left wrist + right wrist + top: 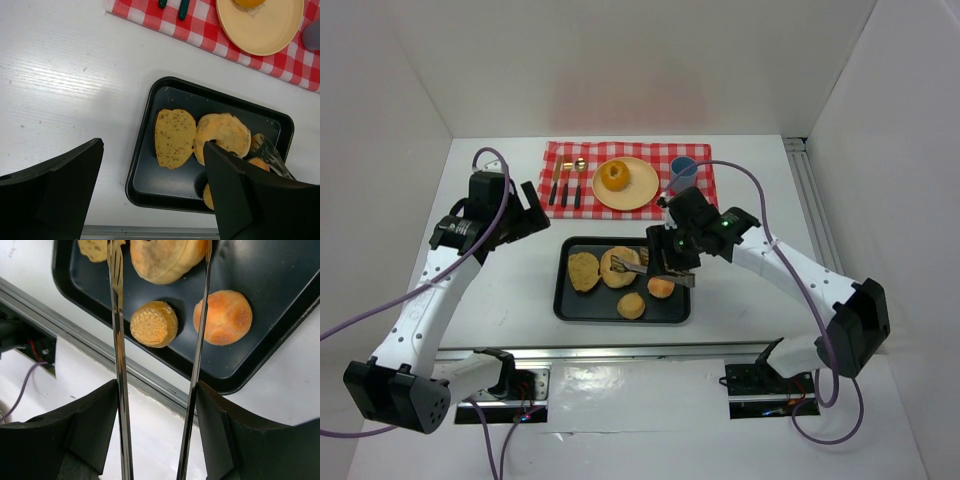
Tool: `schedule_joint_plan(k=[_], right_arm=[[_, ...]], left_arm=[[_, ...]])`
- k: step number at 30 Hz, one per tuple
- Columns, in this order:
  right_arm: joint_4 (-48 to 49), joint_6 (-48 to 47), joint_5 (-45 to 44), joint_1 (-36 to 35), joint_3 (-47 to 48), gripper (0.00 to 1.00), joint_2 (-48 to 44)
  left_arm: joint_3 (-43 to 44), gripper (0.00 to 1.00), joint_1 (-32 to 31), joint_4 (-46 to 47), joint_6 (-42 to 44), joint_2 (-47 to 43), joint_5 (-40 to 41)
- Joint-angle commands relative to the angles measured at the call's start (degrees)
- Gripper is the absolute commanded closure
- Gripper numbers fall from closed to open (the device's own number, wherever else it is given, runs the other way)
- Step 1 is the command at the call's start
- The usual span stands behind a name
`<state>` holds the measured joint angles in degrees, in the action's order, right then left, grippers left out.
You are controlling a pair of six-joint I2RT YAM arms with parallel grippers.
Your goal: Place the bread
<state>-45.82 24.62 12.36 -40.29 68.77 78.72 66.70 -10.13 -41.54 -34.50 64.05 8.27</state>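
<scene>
While the right gripper (157,407) is clamping the tongs (120,390), their arms are pointing left over the tray (671,309), gaping wide around the large bun (612,273), squeezing nothing.

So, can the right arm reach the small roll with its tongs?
Probably yes: the right gripper's tongs hang open above the tray, and the small roll shows uncovered between their blades.

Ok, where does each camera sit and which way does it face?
Top external: above and behind, looking down on the table; both arms show, left gripper empty, right tool.
Left wrist: on the left arm, facing down at the tray; its open fingers show.
Right wrist: on the right arm, facing down along the tongs its fingers grip.
All share the tray.
</scene>
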Motion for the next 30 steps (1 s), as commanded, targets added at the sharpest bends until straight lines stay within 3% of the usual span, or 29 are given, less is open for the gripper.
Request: schedule_joint_plan(k=[1, 7, 12, 13, 20, 30], right_arm=[[0.9, -0.2, -0.1, -0.8, -0.5, 0.32, 2.7], [1.4, -1.3, -1.6, -0.8, 0.8, 0.36, 5.7], [-2.8, -1.9, -6.5, -0.8, 6.1, 0.69, 5.0], [-3.8, -2.4, -7.7, -0.8, 7.5, 0.71, 4.3], [-8.0, -5.9, -11.1, 3.8, 21.1, 0.71, 7.2], [7.3, -7.3, -8.3, 12.2, 32.6, 0.70, 24.8]], left_arm=[[1.2, 0.06, 0.4, 2.1, 0.5, -0.2, -0.7], [1.2, 0.06, 0.4, 2.1, 0.5, -0.2, -0.7], [1.2, 0.06, 0.4, 2.1, 0.5, -0.2, -0.7], [1.2, 0.06, 0.4, 2.1, 0.5, -0.2, -0.7], [1.7, 0.06, 0.4, 2.6, 0.5, 0.4, -1.9], [1.1, 0.06, 0.4, 2.6, 0.0, 0.4, -1.9]])
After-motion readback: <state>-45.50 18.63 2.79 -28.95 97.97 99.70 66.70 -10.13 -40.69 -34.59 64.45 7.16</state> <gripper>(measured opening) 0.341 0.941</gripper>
